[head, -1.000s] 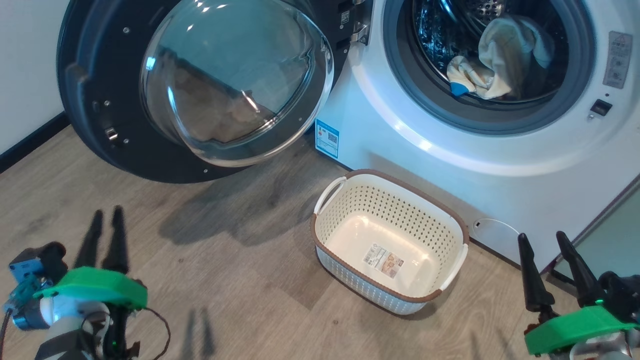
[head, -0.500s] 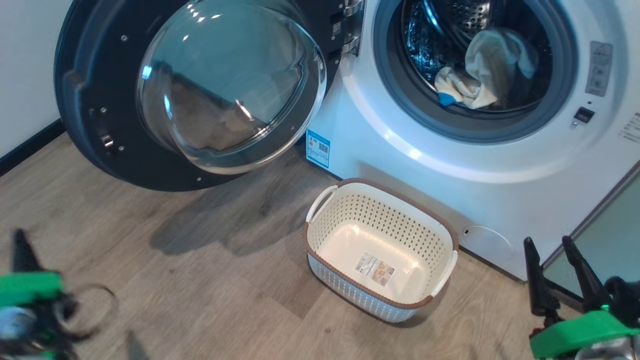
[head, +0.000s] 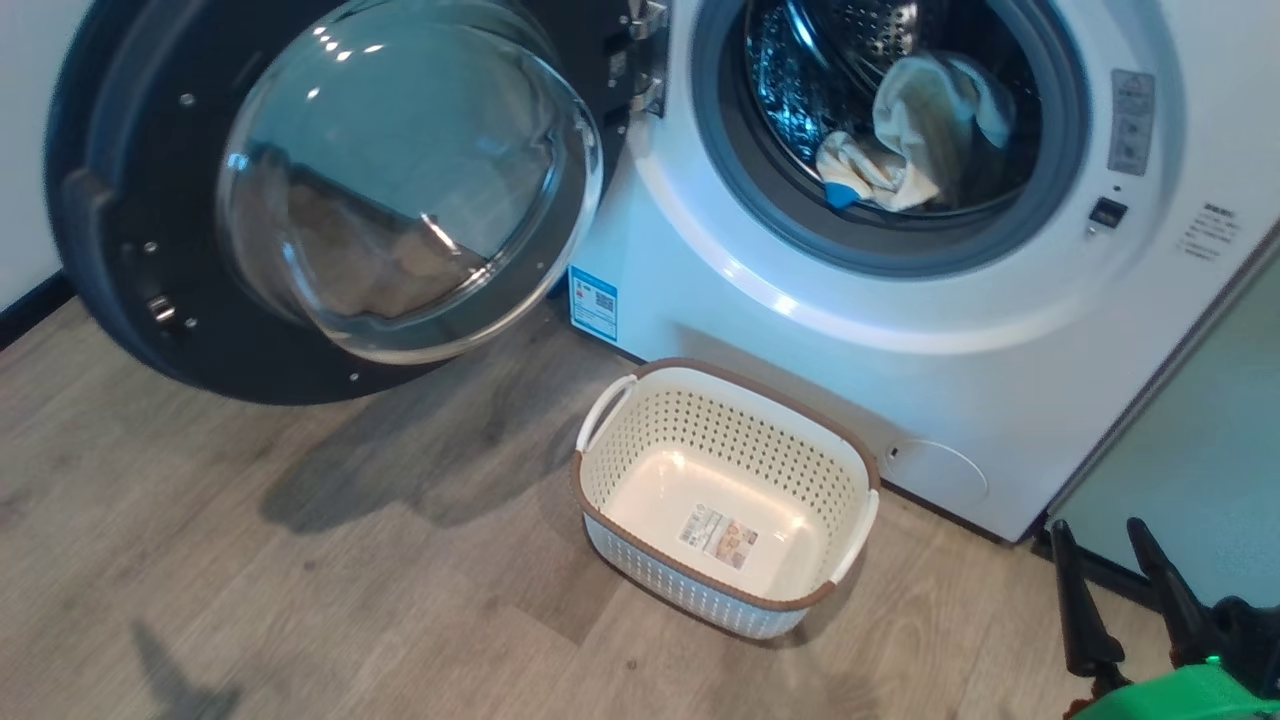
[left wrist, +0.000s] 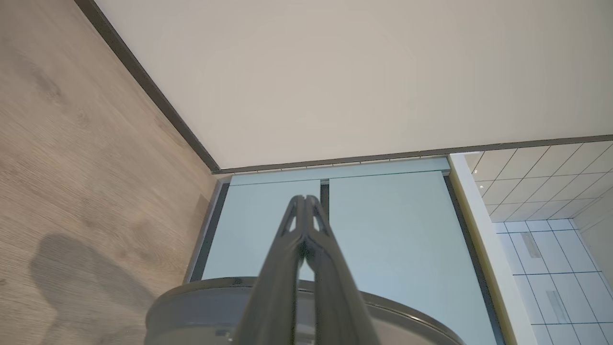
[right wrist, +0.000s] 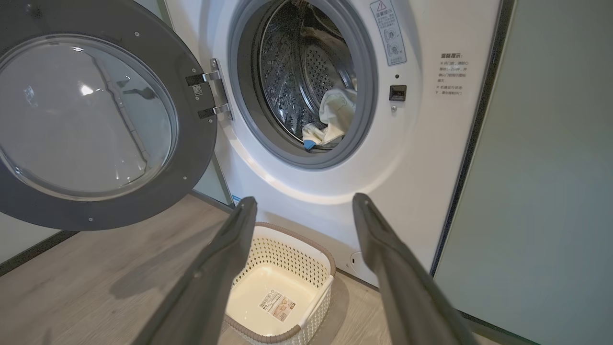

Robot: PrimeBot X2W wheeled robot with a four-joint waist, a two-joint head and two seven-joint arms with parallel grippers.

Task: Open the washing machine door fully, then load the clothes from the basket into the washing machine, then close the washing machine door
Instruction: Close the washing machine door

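Soft pale yellow clothes (head: 920, 140) lie inside the big white washing machine (head: 780, 350), well beyond the spread right gripper (head: 1097, 525); left gripper (left wrist: 301, 197) pressed together.

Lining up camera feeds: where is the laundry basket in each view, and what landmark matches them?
Head view: basket lower centre, on the floor before the washing machine.
Left wrist view: this camera faces a wall and pale teal cabinet doors.
Right wrist view: basket bottom centre, seen between the open fingers of the right gripper.
Landmark: the clothes in the drum, in head and right wrist views.
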